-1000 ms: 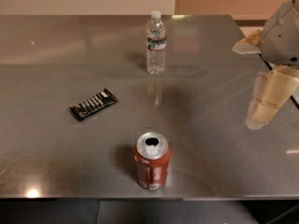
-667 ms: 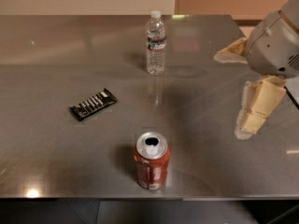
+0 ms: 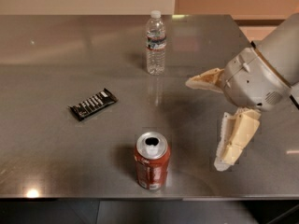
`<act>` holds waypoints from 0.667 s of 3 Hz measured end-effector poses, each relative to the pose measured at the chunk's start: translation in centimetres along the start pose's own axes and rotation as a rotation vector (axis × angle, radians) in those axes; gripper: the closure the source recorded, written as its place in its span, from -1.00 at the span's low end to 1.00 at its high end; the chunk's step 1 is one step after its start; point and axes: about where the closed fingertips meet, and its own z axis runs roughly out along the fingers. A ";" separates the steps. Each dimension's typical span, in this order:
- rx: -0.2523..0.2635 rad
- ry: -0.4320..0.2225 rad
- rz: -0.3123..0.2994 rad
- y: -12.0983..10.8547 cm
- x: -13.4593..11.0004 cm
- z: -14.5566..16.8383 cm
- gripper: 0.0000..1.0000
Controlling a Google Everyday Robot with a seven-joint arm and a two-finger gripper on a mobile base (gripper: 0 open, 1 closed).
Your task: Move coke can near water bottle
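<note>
The coke can [image 3: 152, 162], red with a silver open top, stands upright near the table's front edge, at centre. The water bottle [image 3: 155, 43], clear with a white cap and dark label band, stands upright at the far middle of the table. My gripper [image 3: 208, 122] hangs over the right part of the table, to the right of the can and apart from it. Its two cream fingers are spread wide, one pointing left [image 3: 204, 80], one pointing down [image 3: 235, 141]. It is open and holds nothing.
A flat black snack bar wrapper [image 3: 93, 103] lies on the left of the steel table [image 3: 56, 55]. The table's front edge runs just below the can. A wall and an orange panel stand behind the far edge.
My gripper and arm have moved left and down, further over the table and closer to the can. The can, bottle and wrapper have not moved.
</note>
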 end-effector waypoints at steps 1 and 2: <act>-0.030 -0.083 -0.020 1.5 -1.0 2.0 -1.00; -0.062 -0.177 -0.039 3.3 -2.6 4.2 -1.00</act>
